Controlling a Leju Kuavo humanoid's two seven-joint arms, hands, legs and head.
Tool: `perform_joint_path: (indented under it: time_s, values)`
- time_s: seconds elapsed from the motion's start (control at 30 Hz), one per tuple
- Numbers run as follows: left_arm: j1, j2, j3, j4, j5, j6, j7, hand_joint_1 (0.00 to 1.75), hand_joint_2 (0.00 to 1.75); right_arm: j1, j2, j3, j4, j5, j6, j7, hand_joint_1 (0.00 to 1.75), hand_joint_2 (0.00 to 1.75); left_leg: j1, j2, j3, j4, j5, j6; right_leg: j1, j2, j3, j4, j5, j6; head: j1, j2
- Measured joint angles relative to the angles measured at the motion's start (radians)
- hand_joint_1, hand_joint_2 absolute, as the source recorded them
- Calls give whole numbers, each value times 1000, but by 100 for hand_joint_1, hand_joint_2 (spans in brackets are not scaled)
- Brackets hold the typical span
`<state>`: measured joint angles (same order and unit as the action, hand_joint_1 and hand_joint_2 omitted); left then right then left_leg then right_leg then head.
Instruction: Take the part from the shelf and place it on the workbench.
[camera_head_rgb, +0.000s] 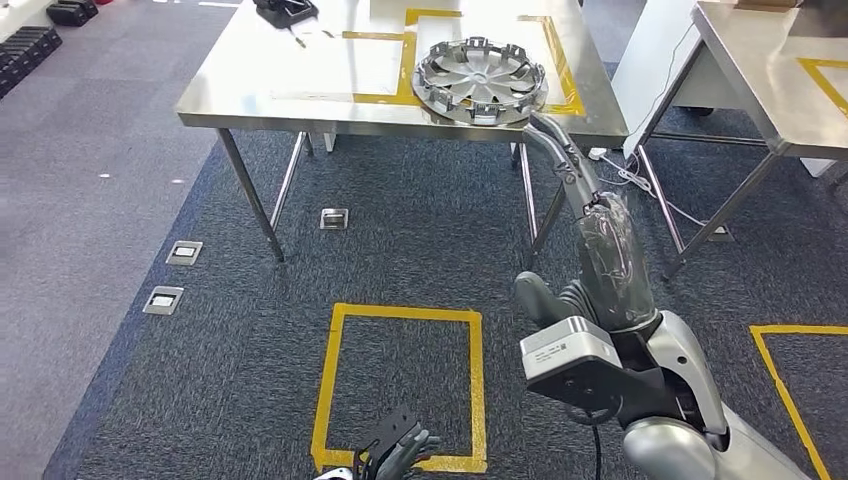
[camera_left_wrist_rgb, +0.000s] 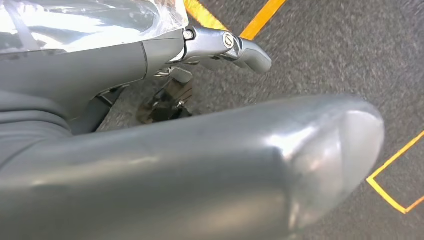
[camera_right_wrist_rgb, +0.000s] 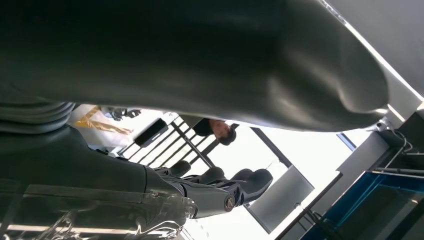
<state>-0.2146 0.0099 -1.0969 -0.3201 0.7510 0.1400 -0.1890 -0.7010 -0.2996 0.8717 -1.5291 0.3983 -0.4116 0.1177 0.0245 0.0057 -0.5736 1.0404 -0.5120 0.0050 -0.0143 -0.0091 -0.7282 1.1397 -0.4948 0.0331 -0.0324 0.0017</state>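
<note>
The hubcap (camera_head_rgb: 480, 80) lies flat on the steel workbench (camera_head_rgb: 300, 80), at about one o'clock from the robot in the head view, inside a rectangle of yellow tape (camera_head_rgb: 385, 98) near the bench's front edge. Its near rim reaches just over the tape line. The right hand (camera_head_rgb: 560, 150) stretches up to that near rim from five o'clock; its fingertips sit right at the rim, but the arm hides the contact (I cannot tell whether the fingers grip the rim, only touch it, or are apart). In the right wrist view the thick thumb (camera_right_wrist_rgb: 200, 60) blocks most of the frame, and the dark fingers (camera_right_wrist_rgb: 220, 185) look loosely extended, with no part clearly between them.

The left hand (camera_head_rgb: 395, 450) hangs low at six o'clock, cut off by the frame edge, fingers curled loosely with nothing visible in them.

A dark object (camera_head_rgb: 285, 10) at the bench's far edge, eleven o'clock, is cropped and hard to identify. A second bench (camera_head_rgb: 770, 70) stands at two o'clock, partly out of frame. Yellow floor squares (camera_head_rgb: 400, 385) mark the carpet.
</note>
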Motion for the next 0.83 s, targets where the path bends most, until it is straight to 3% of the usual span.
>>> perform_joint_path:
  time_s: [0.03, 0.07, 0.1, 0.13, 0.17, 0.2, 0.23, 0.3, 0.33, 0.4, 0.47, 0.53, 0.57, 0.6, 0.63, 0.67, 0.7, 0.77, 0.83]
  values:
    - [0, 0, 0, 0, 0, 0, -1, 0, 0, 0, -1, 0, 0, 0, 0, 1, 0, 0, -1, 0, -16, 0, 12, 3, 0, 0, -11, 62, -48, 3, 4, 0]
    - [0, 0, 0, 0, 0, -1, -2, 0, 0, 1, -1, 0, 0, 0, 0, 1, 0, 0, -2, 0, -32, 0, 23, 4, 0, 1, -19, 125, -75, 4, 6, 0]
    - [0, 0, 0, 0, 1, -1, -4, 0, 0, 2, -2, 0, 0, 0, 0, 2, 0, 0, -3, 1, -48, 0, 35, 5, 0, 1, -21, 173, -75, 4, 8, 0]
    - [0, 1, 0, 0, 1, -1, -5, 0, 0, 2, -2, 0, 0, 0, -1, 3, 0, 0, -4, 1, -63, 0, 47, 4, 0, 1, -12, 196, -54, 3, 9, 0]
    - [0, 0, 0, 0, 1, -1, -7, 0, 0, 3, -2, 0, 0, 0, -1, 4, 0, 0, -6, 2, -77, 1, 58, 3, 1, 1, 12, 185, -23, -2, 10, 0]
    - [0, 0, 0, 0, 1, -1, -8, 0, 0, 2, -2, -1, 0, 0, -1, 4, 0, 0, -7, 2, -89, 1, 69, 1, 4, 1, 54, 140, 2, -10, 11, 0]
    - [0, -1, 0, 0, 1, -2, -9, 0, 0, 1, -2, -1, -1, 0, -2, 5, 0, 0, -8, 2, -97, 1, 78, -1, 8, 1, 109, 69, 4, -20, 11, 0]
    - [0, -3, 0, 0, 1, -3, -11, 0, 0, -2, -2, -5, -3, 0, -6, 6, 0, 0, -9, 2, -104, 0, 94, -11, 16, 1, 207, -73, -31, -36, 10, 0]
    - [0, -4, 0, 0, 2, -4, -12, 0, 0, -3, -2, -6, -3, -2, -9, 6, 0, 0, -8, 2, -105, -3, 103, -18, 20, 1, 231, -114, -49, -40, 10, 0]
    - [0, -5, 0, 0, 2, -5, -12, 0, 0, -1, -2, -7, -3, -7, -17, 7, 0, 0, -5, 3, -107, -10, 116, -32, 21, 0, 235, -140, -44, -45, 11, 0]
    - [1, -5, 0, 0, 1, -5, -11, 0, 0, 2, -2, -7, 0, -17, -22, 7, 0, 0, -4, 2, -118, 17, 79, -41, 17, -1, 226, -151, -24, -56, 8, 0]
    - [2, -4, 0, 0, 1, -3, -11, 0, 0, 8, -1, -7, 7, -31, -27, 7, 0, 0, -4, 1, -148, 119, -5, -47, 15, -3, 212, -152, -7, -65, 1, 0]
    - [3, -4, 0, 0, 1, -1, -10, 0, 0, 14, -1, -7, 12, -38, -30, 7, 0, 0, -4, 1, -164, 183, -38, -50, 16, -3, 203, -150, -1, -66, -2, 0]
    - [4, -4, 0, 0, 1, 0, -10, 0, 0, 19, -1, -8, 20, -46, -33, 7, 0, 0, -4, 1, -172, 230, -52, -51, 17, -3, 193, -146, 4, -67, -3, 0]
    - [4, -4, 0, 0, 1, 1, -9, 0, 0, 25, -1, -10, 28, -54, -36, 6, 0, 0, -4, 1, -165, 246, -47, -52, 17, -3, 182, -141, 8, -67, -4, 0]
    - [5, -4, 0, 0, 1, 1, -8, 0, 0, 29, -1, -12, 37, -61, -39, 5, 0, 0, -4, 1, -139, 222, -28, -51, 17, -3, 172, -134, 10, -66, -5, 0]
    - [5, -3, 0, 0, 1, 2, -7, 0, 0, 32, -1, -16, 45, -67, -41, 4, 0, 0, -5, 1, -96, 166, -5, -47, 17, -3, 164, -126, 11, -65, -6, 0]
    - [4, -2, 0, 0, 1, 2, -6, 0, 0, 36, -1, -23, 58, -72, -44, 1, 0, 0, -10, 1, -15, 45, 10, -35, 18, -3, 149, -112, 12, -60, -7, 0]
    - [4, -1, 0, 0, 1, 2, -5, 0, 0, 38, -1, -27, 66, -74, -46, 0, 0, 0, -15, 1, 11, -2, 2, -28, 19, -3, 141, -106, 14, -53, -7, 0]
